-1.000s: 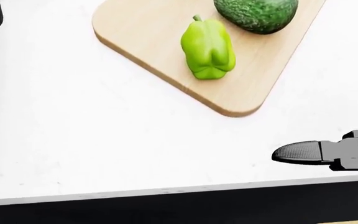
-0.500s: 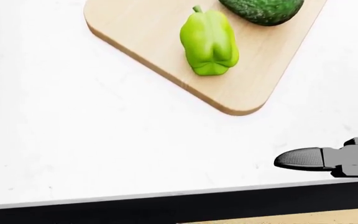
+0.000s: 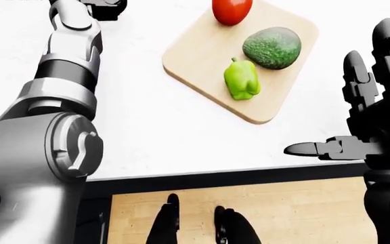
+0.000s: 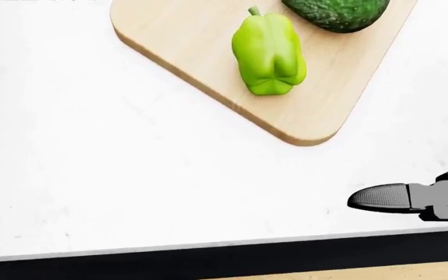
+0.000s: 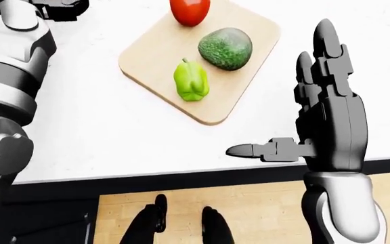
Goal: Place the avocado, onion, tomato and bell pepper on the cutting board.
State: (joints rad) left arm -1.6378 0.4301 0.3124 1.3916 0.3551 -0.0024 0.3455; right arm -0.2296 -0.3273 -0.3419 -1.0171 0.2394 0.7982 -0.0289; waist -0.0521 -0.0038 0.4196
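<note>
A wooden cutting board (image 3: 195,53) lies on the white counter. It holds a red tomato (image 3: 232,10), a dark green avocado (image 3: 271,47) and a green bell pepper (image 3: 242,80). No onion shows in any view. My right hand (image 5: 283,91) is open at the right, below and right of the board, fingers spread upward and thumb (image 4: 383,197) pointing left, holding nothing. My left arm stretches up the left side. Its hand (image 3: 107,7) is cut by the top edge left of the board, and its grasp cannot be seen.
The white counter (image 3: 161,127) ends in a dark edge (image 3: 236,175) near the bottom. Below it lie a wooden floor and my feet (image 3: 195,223). My left forearm (image 3: 70,56) crosses the counter's left side.
The head view has shifted slightly, so the board and pepper sit a bit to the right. My left arm has left that view's left edge. The right thumb has drifted right and down.
</note>
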